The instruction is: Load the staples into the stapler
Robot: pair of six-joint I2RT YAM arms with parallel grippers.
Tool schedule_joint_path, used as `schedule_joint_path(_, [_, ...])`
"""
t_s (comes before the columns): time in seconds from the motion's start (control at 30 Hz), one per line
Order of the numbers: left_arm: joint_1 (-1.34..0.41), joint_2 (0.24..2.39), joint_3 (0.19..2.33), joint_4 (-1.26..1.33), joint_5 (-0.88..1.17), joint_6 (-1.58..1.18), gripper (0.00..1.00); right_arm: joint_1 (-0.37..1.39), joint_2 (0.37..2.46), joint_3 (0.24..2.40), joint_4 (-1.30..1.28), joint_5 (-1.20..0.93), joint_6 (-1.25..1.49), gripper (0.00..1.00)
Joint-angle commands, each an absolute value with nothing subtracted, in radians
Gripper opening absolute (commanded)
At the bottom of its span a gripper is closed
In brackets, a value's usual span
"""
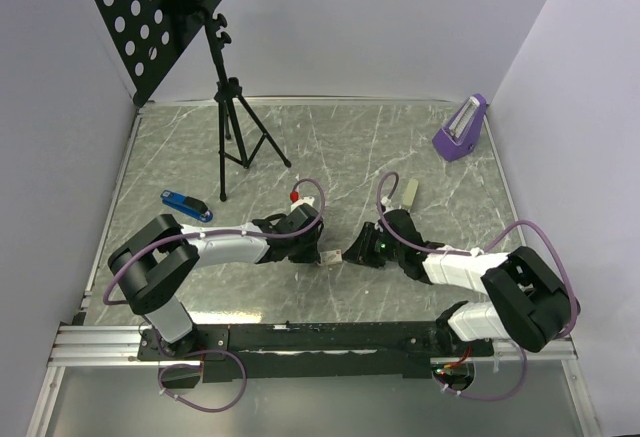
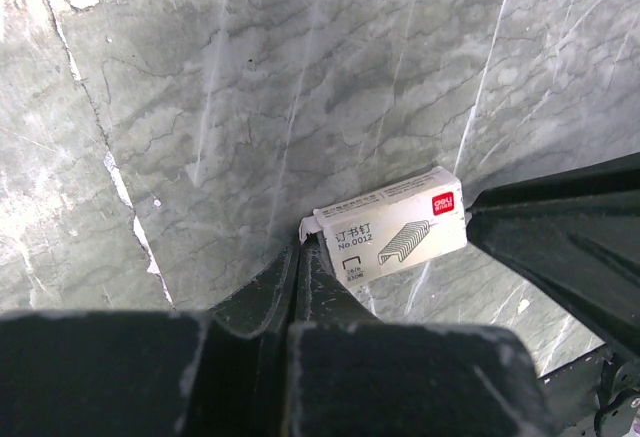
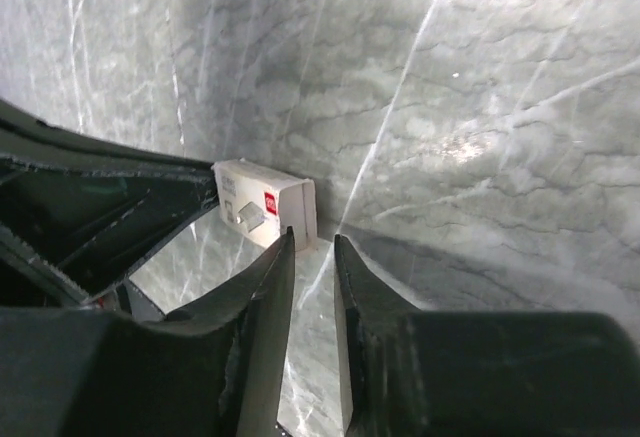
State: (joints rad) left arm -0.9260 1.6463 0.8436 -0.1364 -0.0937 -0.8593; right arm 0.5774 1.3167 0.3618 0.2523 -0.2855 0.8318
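At the left gripper's closed fingertips sits the staple box, near the middle of the marble table. The right gripper's jaws stand a narrow slit apart, nothing between them, with one tip just beside the box. The blue stapler lies well apart, leftward.
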Motion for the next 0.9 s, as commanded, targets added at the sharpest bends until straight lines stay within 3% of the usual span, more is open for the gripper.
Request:
schedule_joint_path(0.0, [-0.925,1.615,0.836,-0.12,-0.075,-0.865,0.01,0.571,1.298,0.347,0.362,-0.33,0.838,0.32])
schedule_joint_path(0.3, [-0.925,1.611,0.839,-0.121,-0.077,-0.868,0.01,0.572,1.302,0.334,0.39,-0.341,0.851,0.33])
schedule_joint_path(0.63, [-0.925,1.6,0.836,-0.123,-0.08,-0.87,0.01,0.572,1.175,0.302,0.337,-0.238,0.85,0.35])
schedule_joint_path(0.87, [-0.927,1.598,0.835,-0.118,-0.075,-0.873,0.01,0.571,1.262,0.299,0.428,-0.308,0.876,0.38])
